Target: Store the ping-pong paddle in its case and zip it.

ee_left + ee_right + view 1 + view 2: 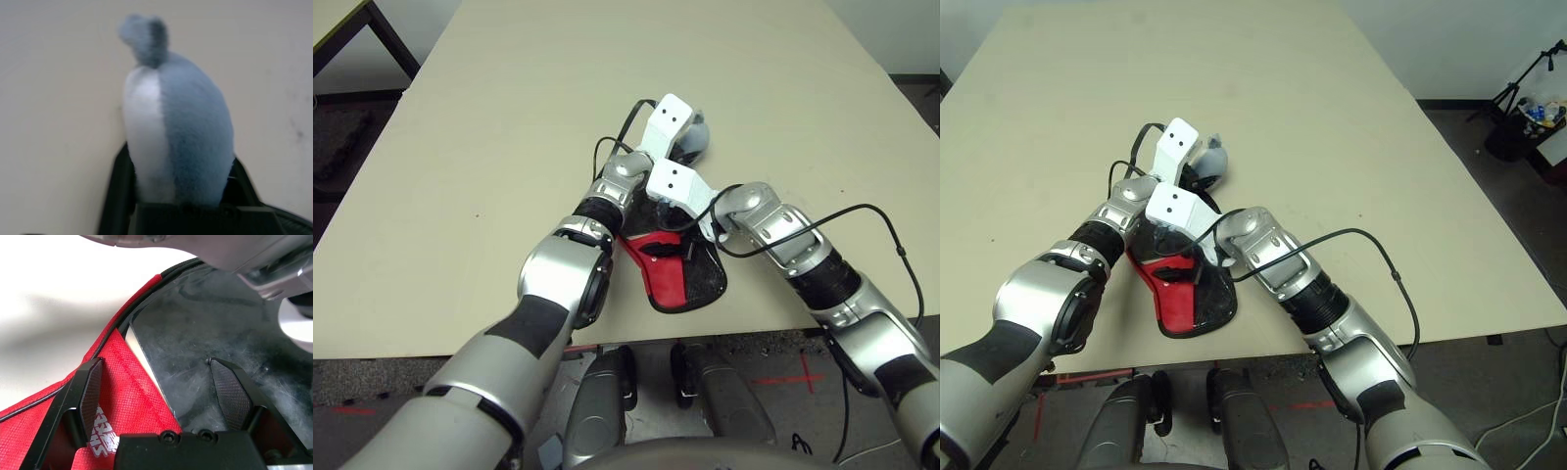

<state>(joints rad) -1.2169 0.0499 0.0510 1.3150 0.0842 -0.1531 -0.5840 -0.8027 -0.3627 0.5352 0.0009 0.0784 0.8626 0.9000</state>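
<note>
Paddle pouch under both our wrists, zip step not yet settled.

Nearest us on the pale beige table point(460, 196) lay the case point(680, 279), a paddle-shaped soft pouch of black fabric with a red logo panel and a clear plastic side; through that plastic we saw the black rubber face of the ping-pong paddle point(205, 338), so it sat inside; our right gripper point(164, 394) hovered just over the case with its ribbed black fingers point(230, 391) spread wide and nothing between them; farther out, our left gripper point(181, 196) had a small white-and-grey plush charm point(178, 132) between its fingers, yet whether they clamped it we could not tell; we judged the risk thus: an unpinned case could slide with a tug on the charm, or the zipper could snag on the fabric seam.
</note>
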